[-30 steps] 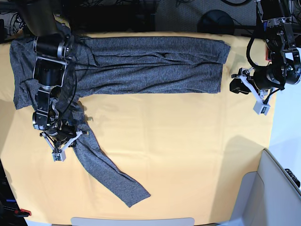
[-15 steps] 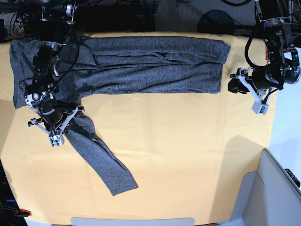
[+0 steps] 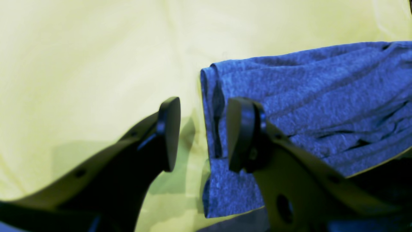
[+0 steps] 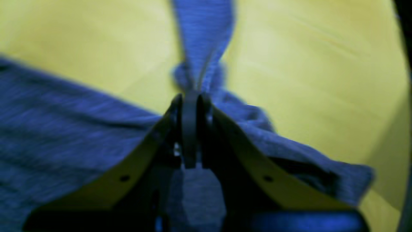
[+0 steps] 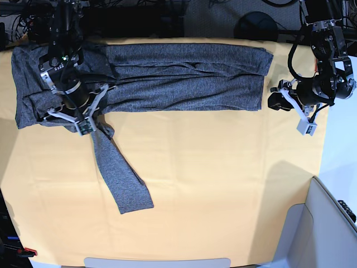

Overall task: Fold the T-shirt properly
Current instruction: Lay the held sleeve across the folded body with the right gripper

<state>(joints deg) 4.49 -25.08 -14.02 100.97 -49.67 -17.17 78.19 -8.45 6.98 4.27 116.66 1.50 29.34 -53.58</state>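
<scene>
The T-shirt (image 5: 184, 75) lies as a long dark-grey band across the far side of the yellow table (image 5: 223, 178). My right gripper (image 5: 88, 123) is shut on its sleeve at the band's lower left edge. From there the sleeve (image 5: 120, 178) trails down toward the front. The right wrist view shows the jaws pinched on bunched fabric (image 4: 193, 80), which looks blue there. My left gripper (image 5: 292, 114) stands open just off the shirt's right end. In the left wrist view the hem edge (image 3: 215, 96) lies between the two fingers (image 3: 169, 129), and nothing is held.
A grey-white bin (image 5: 329, 223) stands at the front right corner, past the table's right edge. A black round object (image 5: 256, 25) and cables lie behind the far edge. Bare yellow cloth fills the middle and front.
My right gripper has carried the sleeve up from the front left to the body's lower edge, dragging the cuff up and left. The left gripper has edged slightly left, still open.
</scene>
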